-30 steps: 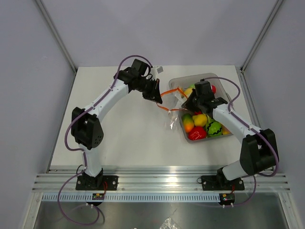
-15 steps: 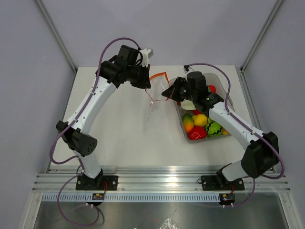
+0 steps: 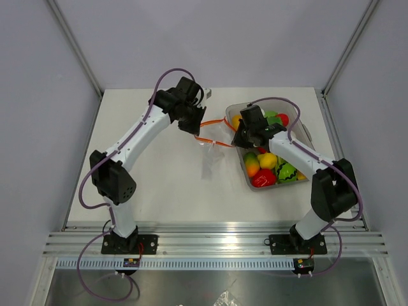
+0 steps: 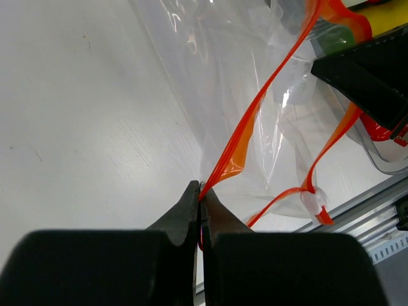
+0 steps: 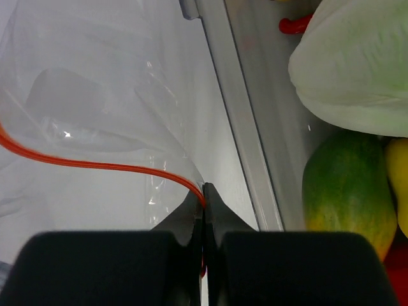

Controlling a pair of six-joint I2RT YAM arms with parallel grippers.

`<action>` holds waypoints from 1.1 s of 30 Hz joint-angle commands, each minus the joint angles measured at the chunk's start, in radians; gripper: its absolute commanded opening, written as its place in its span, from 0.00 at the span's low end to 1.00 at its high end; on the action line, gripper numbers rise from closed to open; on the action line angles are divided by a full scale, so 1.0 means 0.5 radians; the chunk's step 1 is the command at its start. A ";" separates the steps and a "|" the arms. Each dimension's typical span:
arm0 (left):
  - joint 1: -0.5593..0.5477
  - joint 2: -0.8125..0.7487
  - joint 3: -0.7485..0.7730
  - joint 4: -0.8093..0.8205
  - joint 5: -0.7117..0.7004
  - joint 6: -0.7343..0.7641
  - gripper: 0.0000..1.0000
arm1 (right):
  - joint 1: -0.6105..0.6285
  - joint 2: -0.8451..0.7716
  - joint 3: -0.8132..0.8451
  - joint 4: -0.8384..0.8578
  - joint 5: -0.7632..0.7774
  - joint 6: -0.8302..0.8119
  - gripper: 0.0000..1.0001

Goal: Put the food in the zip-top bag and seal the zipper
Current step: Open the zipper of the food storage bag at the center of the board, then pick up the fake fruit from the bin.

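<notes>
White table (image 3: 159, 185) — left hand (image 4: 201, 188), right hand (image 5: 203, 188) each clamped on zipper (image 4: 237, 153); bag (image 3: 210, 159) beside tub (image 5: 231, 102) edge.

You're looking at a small clear thin plastic pouch (image 3: 210, 156) hanging slack and crumpled just left of the grey translucent tub (image 3: 280, 185). Its thin red-orange zipper strip (image 4: 255, 115) is unsealed. The two halves run apart, so the mouth gapes. The glossy toy fruits and vegetables (image 3: 263, 178), orange, yellow, red and green, lie heaped together inside the tub.
</notes>
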 commanded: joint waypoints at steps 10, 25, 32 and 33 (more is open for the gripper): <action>-0.101 0.056 -0.015 0.310 0.364 -0.082 0.00 | -0.017 -0.200 -0.105 0.018 0.120 -0.029 0.38; -0.184 0.250 0.053 0.356 0.377 -0.137 0.00 | -0.023 -0.902 -0.228 -0.141 0.292 -0.017 0.68; -0.181 0.204 0.047 0.381 0.377 -0.140 0.00 | -0.259 -0.882 -0.360 -0.322 0.194 -0.140 0.69; -0.184 0.201 0.041 0.384 0.380 -0.140 0.00 | -0.269 -0.836 -0.366 -0.329 0.185 -0.161 0.69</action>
